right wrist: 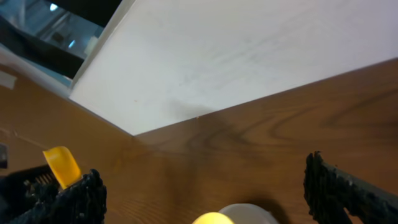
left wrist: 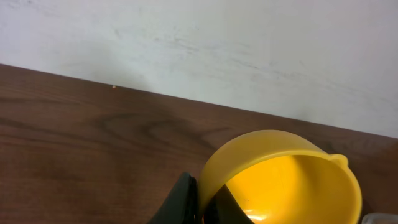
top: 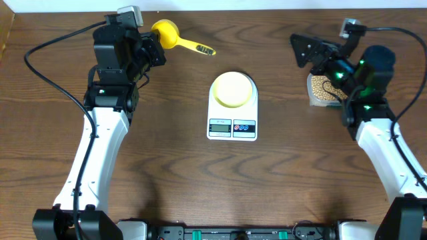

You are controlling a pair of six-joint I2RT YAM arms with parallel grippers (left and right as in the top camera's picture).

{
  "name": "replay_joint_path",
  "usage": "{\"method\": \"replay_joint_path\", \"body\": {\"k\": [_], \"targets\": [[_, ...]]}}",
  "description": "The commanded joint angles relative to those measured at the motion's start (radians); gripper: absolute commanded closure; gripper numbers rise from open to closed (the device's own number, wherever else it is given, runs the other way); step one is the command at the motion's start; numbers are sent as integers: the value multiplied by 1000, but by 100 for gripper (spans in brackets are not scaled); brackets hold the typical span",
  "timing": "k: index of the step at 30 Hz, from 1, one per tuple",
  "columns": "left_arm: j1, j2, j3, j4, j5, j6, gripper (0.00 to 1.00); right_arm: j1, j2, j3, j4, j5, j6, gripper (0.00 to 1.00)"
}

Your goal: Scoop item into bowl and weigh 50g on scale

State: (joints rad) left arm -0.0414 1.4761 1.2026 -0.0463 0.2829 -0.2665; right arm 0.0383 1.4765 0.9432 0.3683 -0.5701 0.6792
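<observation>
Left pincer (left wrist: 201, 200) clamps scoop (left wrist: 292, 180) rim; overhead hides contact.

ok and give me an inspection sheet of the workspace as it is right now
surface: brown wood-grain table, no spills seen
job's things: pale yellow bowl sits on the white scale, no beans seen in it; beans fill the clear container at the right; yellow scoop is held up at the far left
clutter: nothing seen
grippers: left gripper shut on the scoop's cup rim; right gripper open, holding nothing, near the container
cables: black cables loop off both arms, away from the scale
surroundings: white wall along the table's far edge
</observation>
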Motion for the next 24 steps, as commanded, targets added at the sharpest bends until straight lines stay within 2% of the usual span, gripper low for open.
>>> {"method": "replay_joint_path", "body": {"k": [1, 12, 24], "targets": [[-2, -11, -6, -4, -6, -28, 92, 48, 3, 19, 2, 70, 76, 1], [-13, -11, -6, -19, -6, -86, 92, 71, 3, 19, -6, 66, 88, 1], [-66, -11, -6, -19, -6, -164, 92, 209, 3, 19, -5, 82, 87, 1]]}}
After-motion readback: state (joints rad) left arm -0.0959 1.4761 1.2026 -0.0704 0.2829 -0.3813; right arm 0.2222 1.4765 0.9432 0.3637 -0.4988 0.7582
